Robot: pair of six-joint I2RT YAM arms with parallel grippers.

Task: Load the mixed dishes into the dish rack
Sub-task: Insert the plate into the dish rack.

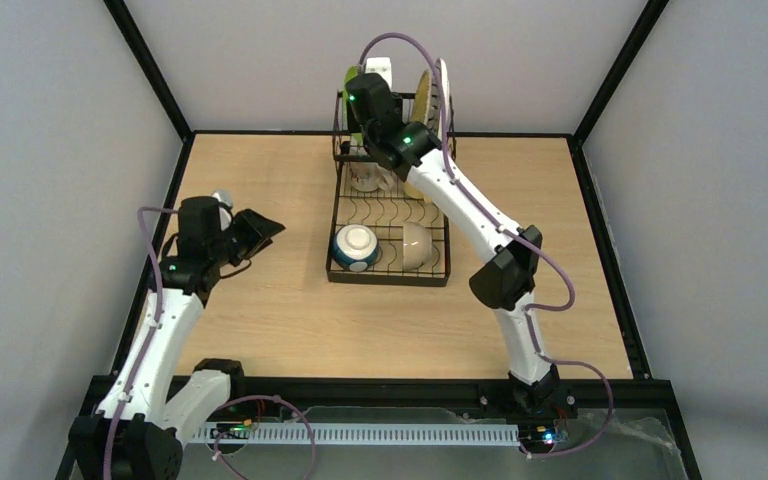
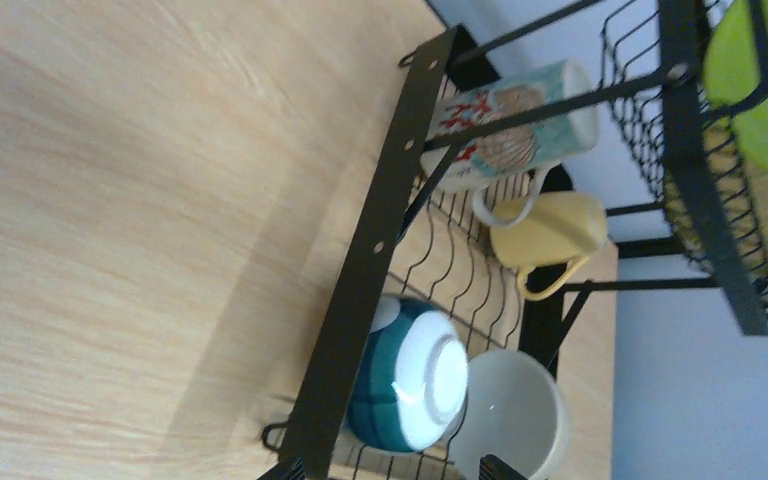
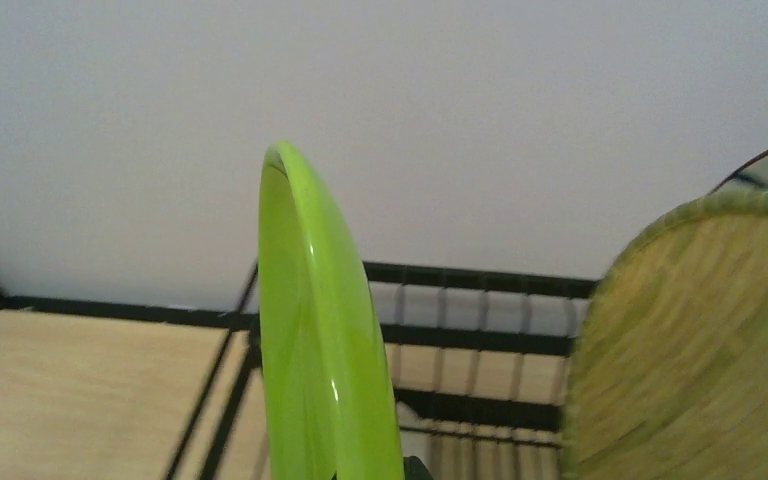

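Nearest our right wrist lens stands the bright green glossy plate [image 3: 325,340], edge-on and upright. It rises from between the fingers of the right claw [image 1: 365,108], which is clenched on its lower rim. We judge it is held vertical so that it can slide into a slot of the raised upper basket of the black wire two-tier dish rack [image 2: 365,260], just beside the yellow woven-textured plate [image 3: 690,350] standing there. Whether its rim sits in a slot yet we cannot tell.

On the slotted lower level the blue-outside white bowl [image 1: 356,247] and cream bowl [image 1: 417,245] lie tipped on their sides, we judge for draining. The patterned beige mug [image 2: 505,125] and pale yellow mug [image 2: 550,230] sit behind them.

Our left claw [image 1: 258,228] hangs released over the pale wooden desk [image 1: 260,320], apart from the rack and holding nothing.
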